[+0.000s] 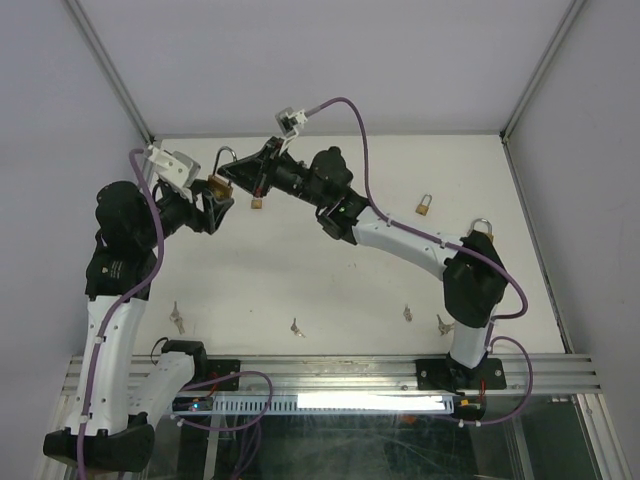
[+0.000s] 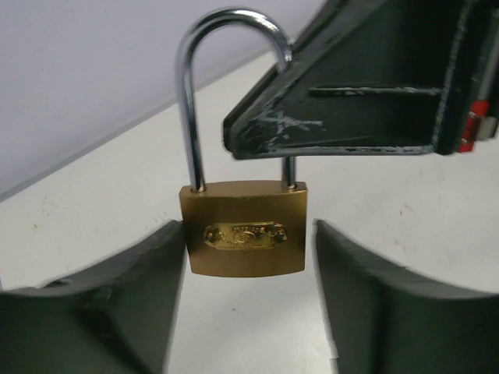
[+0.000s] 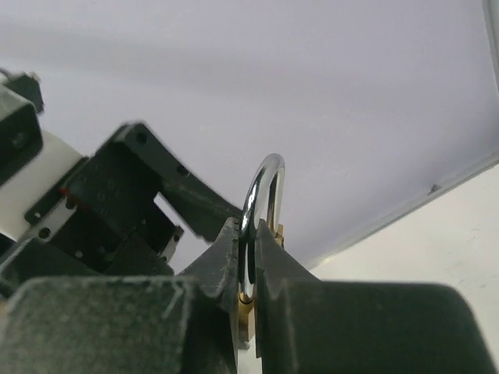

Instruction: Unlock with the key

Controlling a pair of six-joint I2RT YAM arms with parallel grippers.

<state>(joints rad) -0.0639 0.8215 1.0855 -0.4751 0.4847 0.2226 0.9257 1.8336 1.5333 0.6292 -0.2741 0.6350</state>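
**Step in hand:** securing the lock; keying had not begun. The padlock [image 2: 245, 238] was held clear of the worktop [image 1: 330, 270], above its far left corner. The left tool [image 1: 213, 193] was open around the brass body, not gripping it, with the shackle [image 2: 189, 101] uppermost. The right tool [image 3: 248, 243] was closed together on one leg of the shackle, just above the body. Both legs appeared seated in the body, so the lock was judged locked. Neither tool carried a key. The keyway on the underside was hidden, but no key stuck out of it.

**Next move, as judged:** the left tool would have to fetch a key while the right kept the shackle. The keyway would then need presenting towards the incoming key.

**Surroundings:** four keys [image 1: 296, 327] lay spaced along the near edge, well apart from the lock. Two spare padlocks [image 1: 425, 206] sat towards the right edge. A small brass item [image 1: 258, 203] lay below the right tool; it was possibly another lock, but the view was too coarse to say.

**Obstructions:** the keys lay flat and thin on the worktop, so picking one up was judged awkward.
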